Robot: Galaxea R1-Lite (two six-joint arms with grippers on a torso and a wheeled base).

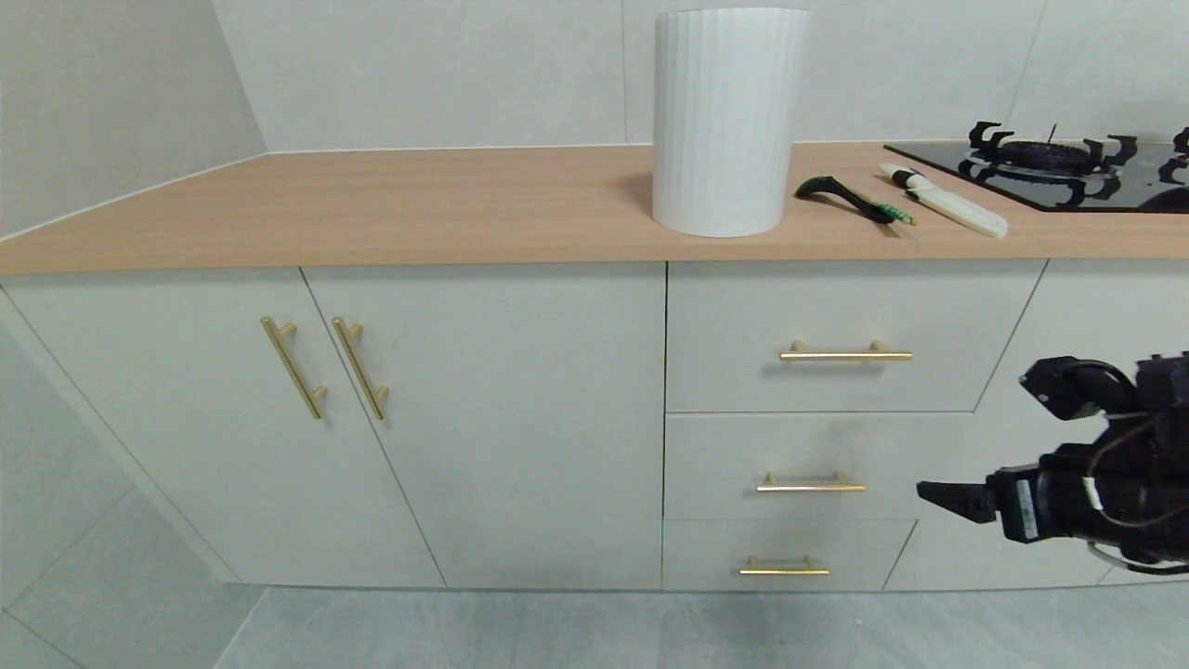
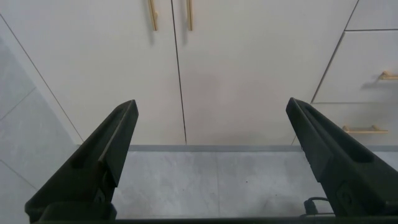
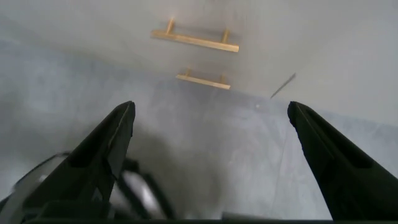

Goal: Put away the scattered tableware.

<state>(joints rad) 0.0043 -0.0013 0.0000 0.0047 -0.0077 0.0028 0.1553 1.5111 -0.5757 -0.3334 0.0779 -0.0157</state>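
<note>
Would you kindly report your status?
Left gripper open, right gripper open, both empty. Black utensil, white knife on counter beside white container. Nothing blocking them.

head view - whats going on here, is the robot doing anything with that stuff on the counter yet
Nothing is being handled yet. A black-handled utensil and a white knife lie on the wooden counter, between a tall white ribbed container and the stove. The right gripper is open and empty, low in front of the shut drawers. The left gripper is open too, facing the cupboard doors and the floor.
</note>
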